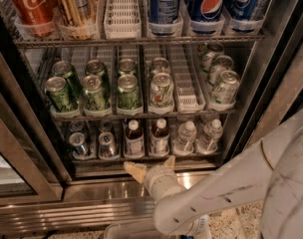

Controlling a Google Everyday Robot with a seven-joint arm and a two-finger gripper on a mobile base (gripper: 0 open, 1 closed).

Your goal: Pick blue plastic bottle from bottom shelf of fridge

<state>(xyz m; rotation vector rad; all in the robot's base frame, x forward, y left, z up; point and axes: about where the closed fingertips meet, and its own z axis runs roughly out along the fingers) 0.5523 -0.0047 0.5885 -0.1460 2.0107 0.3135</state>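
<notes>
Camera view: bottle (159, 141) just beyond fingers (137, 172)

Fridge (99, 192), bottom shelf (96, 162) row, left to right: two cans (78, 144), small bottle (134, 139), blue plastic bottle (159, 137), two water bottles (184, 137). Shelf of cans (127, 91) directly above. Gripper (152, 167) in front of bottom shelf edge, below gap between the two middle bottles, jaws apart, touching neither. Arm (226, 193) enters from lower right.
</notes>
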